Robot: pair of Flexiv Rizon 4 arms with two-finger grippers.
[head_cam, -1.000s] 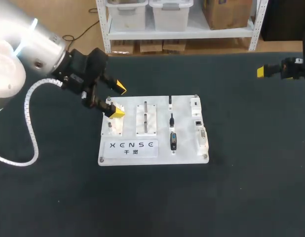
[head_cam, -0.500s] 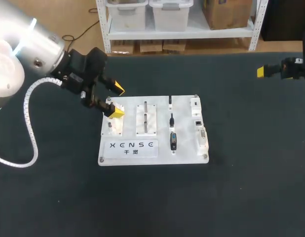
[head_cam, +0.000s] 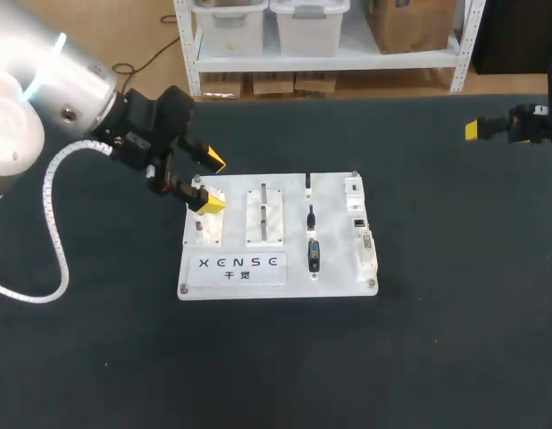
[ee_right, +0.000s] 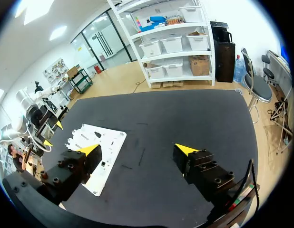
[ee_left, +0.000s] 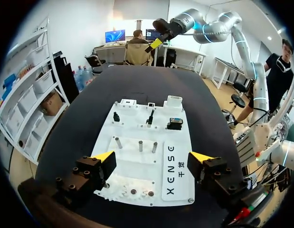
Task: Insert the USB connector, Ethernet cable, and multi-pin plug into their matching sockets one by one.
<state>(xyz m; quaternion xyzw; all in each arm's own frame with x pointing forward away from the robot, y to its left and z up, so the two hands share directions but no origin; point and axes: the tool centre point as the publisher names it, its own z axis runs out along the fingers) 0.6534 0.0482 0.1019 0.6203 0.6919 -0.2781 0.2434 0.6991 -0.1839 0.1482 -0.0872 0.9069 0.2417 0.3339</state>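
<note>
dark matte counter (head_cam: 437,340) carries a white plastic socket board (head_cam: 338,284) whose black plugs (head_cam: 311,217) look unseated, so the first pick-up seems not yet begun. left fingers (head_cam: 211,205) hang spread and empty over the board's edge, with the black multi-pin plug (head_cam: 314,255) well ahead of them. next they must reach across and pinch a plug, while right fingers (head_cam: 472,130) sit spread and empty, far from the board.

The left arm (head_cam: 44,89) is made of big, round, silver-white parts, and a white ribbed hose (head_cam: 53,223) is hung from it. The left gripper (ee_left: 151,156) and right gripper (ee_right: 137,149) are built of black blocks with round screws and yellow tips.
</note>
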